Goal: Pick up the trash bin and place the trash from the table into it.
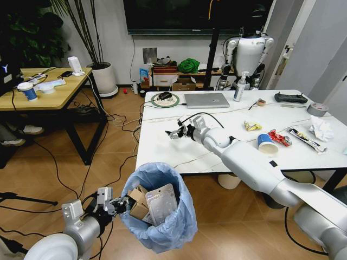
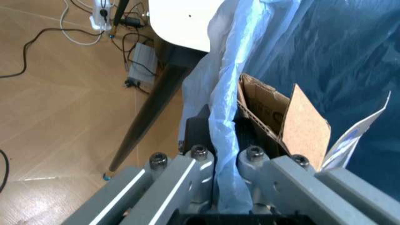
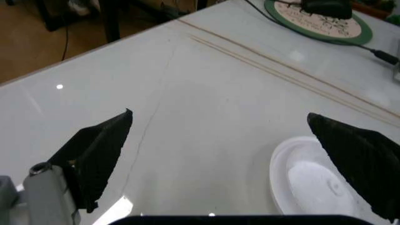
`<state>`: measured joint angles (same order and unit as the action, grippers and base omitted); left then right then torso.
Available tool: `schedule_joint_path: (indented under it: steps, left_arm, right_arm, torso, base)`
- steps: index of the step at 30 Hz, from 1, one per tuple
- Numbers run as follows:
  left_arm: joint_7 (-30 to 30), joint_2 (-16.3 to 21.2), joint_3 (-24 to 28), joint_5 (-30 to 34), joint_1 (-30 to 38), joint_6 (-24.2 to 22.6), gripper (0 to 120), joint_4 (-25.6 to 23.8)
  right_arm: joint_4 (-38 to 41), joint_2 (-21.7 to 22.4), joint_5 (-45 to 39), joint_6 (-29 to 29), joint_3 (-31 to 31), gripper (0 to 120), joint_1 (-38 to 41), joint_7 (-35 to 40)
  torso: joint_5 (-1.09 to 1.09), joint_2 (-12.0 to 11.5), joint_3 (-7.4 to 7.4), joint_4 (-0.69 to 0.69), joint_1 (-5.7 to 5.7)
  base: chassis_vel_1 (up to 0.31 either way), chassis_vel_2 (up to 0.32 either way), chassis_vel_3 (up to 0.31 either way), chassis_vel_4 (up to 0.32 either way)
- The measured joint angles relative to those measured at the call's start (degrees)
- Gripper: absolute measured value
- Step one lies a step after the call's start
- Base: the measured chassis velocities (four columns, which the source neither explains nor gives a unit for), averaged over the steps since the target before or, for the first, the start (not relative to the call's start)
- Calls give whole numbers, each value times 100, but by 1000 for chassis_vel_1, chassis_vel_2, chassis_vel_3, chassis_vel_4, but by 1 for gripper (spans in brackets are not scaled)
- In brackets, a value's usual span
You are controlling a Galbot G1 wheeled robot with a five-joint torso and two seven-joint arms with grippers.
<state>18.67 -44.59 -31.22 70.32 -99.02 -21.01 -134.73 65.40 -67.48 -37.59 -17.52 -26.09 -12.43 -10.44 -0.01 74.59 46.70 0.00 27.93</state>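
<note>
The left gripper (image 1: 116, 205) was clamped on the rim of the trash bin (image 1: 162, 208), pinching the light-blue bag liner (image 2: 228, 136) between its fingers, and held the bin off the floor just in front of the near edge of the worktop (image 1: 162, 143) — probably so that litter could be carried a short way and dropped in. A brown cardboard packet (image 1: 138, 203) and a white sheet (image 1: 161, 203) already stood in the bin, tilted against the bag. The right gripper (image 1: 179, 131) reached over the near-left part of the worktop with its fingers (image 3: 100, 152) spread wide apart and nothing between them; a white round object (image 3: 309, 180), perhaps a lid or dish, lay just below it, partly hidden by one finger. More trash remained well to the right: a blue-white paper cup (image 1: 267, 144), a red wrapper (image 1: 280, 137), a yellow wrapper (image 1: 252, 126) and a crumpled tissue (image 1: 322, 129). The bin's own wall was hidden — only the baggy liner could be made out.
</note>
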Motion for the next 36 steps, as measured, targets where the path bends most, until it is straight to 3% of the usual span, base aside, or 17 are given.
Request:
schedule_joint_path:
  steps: [9, 17, 27, 34, 36]
  left_arm:
    - [-14, -78, -16, -84, -78, 11, 0, -20]
    - [-15, -75, -2, -97, -65, 15, 0, -18]
    - [-16, -83, 10, -98, -48, 18, 0, 4]
    - [-20, -65, 17, -78, 1, 23, 0, 37]
    - [-20, -60, 17, -77, -1, 24, 0, 38]
  right_arm:
    - [-579, 67, -162, -20, 6, 100, 58, -245]
    - [-900, -23, -265, 18, 48, 90, 72, -358]
    - [-1077, -46, -235, 56, 48, 57, 102, -382]
    - [-1072, -36, -199, 56, 24, 27, 97, -383]
    - [-1069, -30, -199, 56, 21, 24, 96, -384]
  torso:
    - [1, 0, 0, -2, -1]
    - [1, 0, 0, -1, -1]
    - [1, 0, 0, -2, -1]
    - [1, 0, 0, 0, -1]
    - [1, 0, 0, 0, -1]
  base:
    - [0, 0, 0, 0]
    - [0, 0, 0, 0]
    - [0, 0, 0, 0]
    - [0, 0, 0, 0]
    - [0, 0, 0, 0]
